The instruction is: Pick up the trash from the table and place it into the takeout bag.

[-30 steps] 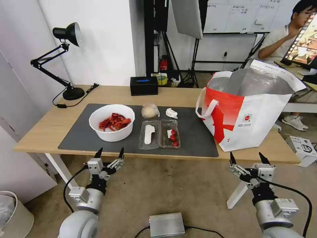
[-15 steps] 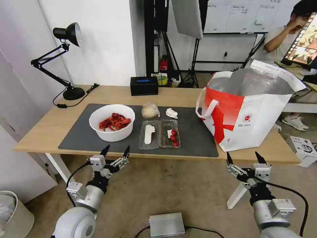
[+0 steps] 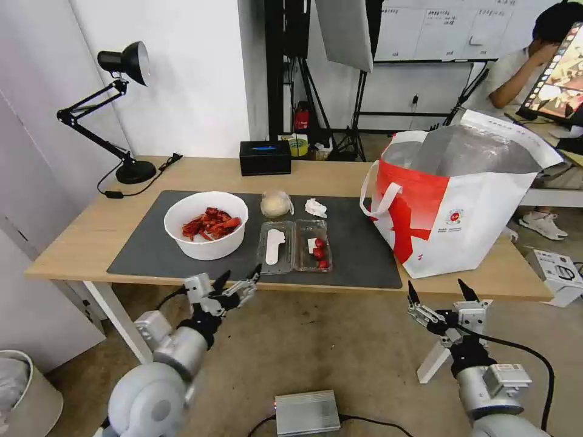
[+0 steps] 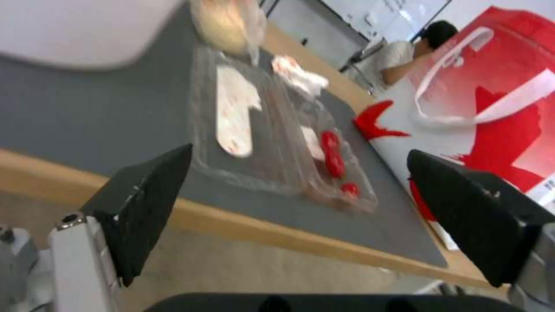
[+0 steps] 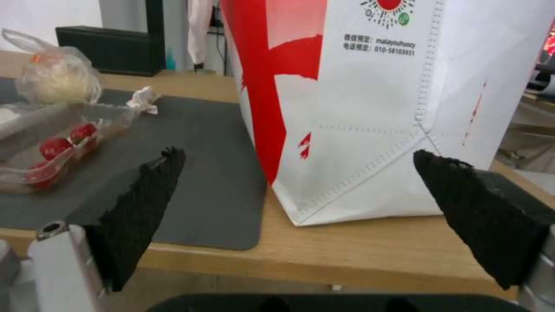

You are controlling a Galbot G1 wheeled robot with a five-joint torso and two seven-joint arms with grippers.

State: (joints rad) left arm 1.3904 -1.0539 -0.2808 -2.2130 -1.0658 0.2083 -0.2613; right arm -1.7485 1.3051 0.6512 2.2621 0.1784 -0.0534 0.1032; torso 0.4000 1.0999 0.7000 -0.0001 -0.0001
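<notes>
Left gripper spread empty near the clamshell tray; right gripper also spread, idle. We judge nothing bagged; takeout bag waits.

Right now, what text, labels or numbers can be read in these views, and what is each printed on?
"malayouhuory" and "010-58103931": on the takeout bag side, under its round red logo, right wrist view.
Chinese characters before each: too small to read.
Whiteboard writing: too small to read.
Black box: nothing legible.

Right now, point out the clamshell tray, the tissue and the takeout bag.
clamshell tray [image 3: 294, 246]: head view, centre hinge.
tissue [image 3: 315, 208]: head view, crumpled middle.
takeout bag [image 3: 486, 224]: head view, white front panel.
</notes>
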